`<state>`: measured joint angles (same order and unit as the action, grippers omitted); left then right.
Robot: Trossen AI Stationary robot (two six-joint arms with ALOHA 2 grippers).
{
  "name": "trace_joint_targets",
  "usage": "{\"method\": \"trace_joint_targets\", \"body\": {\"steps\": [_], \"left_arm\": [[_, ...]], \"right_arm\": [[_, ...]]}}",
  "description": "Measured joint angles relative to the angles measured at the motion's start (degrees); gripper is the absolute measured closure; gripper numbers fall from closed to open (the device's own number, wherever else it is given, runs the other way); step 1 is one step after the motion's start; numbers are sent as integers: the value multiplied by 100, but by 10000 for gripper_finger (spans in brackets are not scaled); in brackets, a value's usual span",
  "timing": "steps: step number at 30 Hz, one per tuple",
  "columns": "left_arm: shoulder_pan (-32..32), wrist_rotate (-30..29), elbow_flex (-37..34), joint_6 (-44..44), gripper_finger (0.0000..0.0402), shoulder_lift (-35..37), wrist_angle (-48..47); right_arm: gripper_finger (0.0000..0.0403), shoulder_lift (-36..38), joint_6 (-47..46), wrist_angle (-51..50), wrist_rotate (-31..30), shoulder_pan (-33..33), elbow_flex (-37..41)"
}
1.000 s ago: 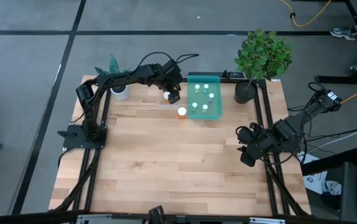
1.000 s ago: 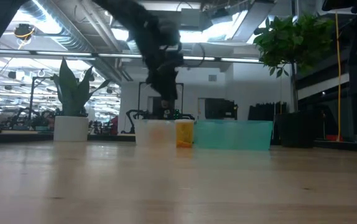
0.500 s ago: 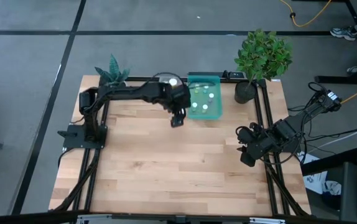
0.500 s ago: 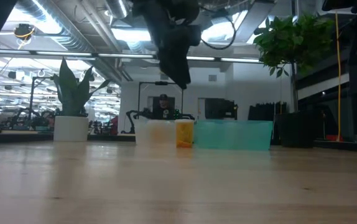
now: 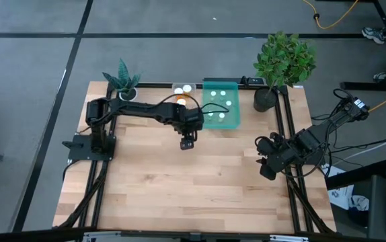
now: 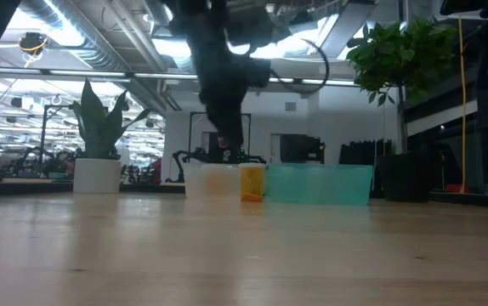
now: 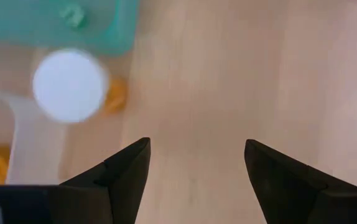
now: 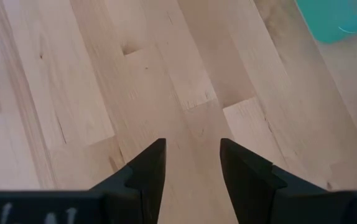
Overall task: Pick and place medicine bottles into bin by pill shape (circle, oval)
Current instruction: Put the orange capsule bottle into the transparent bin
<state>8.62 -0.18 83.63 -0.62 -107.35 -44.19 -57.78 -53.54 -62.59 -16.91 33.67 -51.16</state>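
The left jaws (image 7: 194, 171) stood apart and empty over bare bench (image 5: 179, 181), likely lining up on the orange bottle (image 7: 73, 87) standing beside the teal bin (image 5: 221, 122). Far right, the right jaws (image 8: 191, 165) waited, parted, holding nothing.

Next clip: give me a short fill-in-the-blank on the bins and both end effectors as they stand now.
1. The left end effector hovers open over bare table, holding ____.
2. The clear bin sits beside the ____ bin.
3. One orange bottle stands outside both bins, its cap coloured ____.
4. The right end effector waits at the table's ____ edge.

Missing words: nothing; teal; white; right
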Motion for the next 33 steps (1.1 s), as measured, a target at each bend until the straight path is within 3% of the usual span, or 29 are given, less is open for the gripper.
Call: {"method": "trace_joint_targets", "body": {"steps": [4, 12, 25, 33], "left_arm": [[86, -522, -443, -79, 150, -2, 409], [474, -466, -1095, 23, 150, -2, 1351], [905, -160, -1141, 574, 150, -90, 2185], [903, 122, -1136, 702, 150, -532, 2608]], "right_arm": [[249, -2, 0, 0, 0, 1, 0], [249, -2, 0, 0, -2, 0, 0], [249, -2, 0, 2, -2, 0, 0], [249, -10, -4, 14, -11, 1, 0]]}}
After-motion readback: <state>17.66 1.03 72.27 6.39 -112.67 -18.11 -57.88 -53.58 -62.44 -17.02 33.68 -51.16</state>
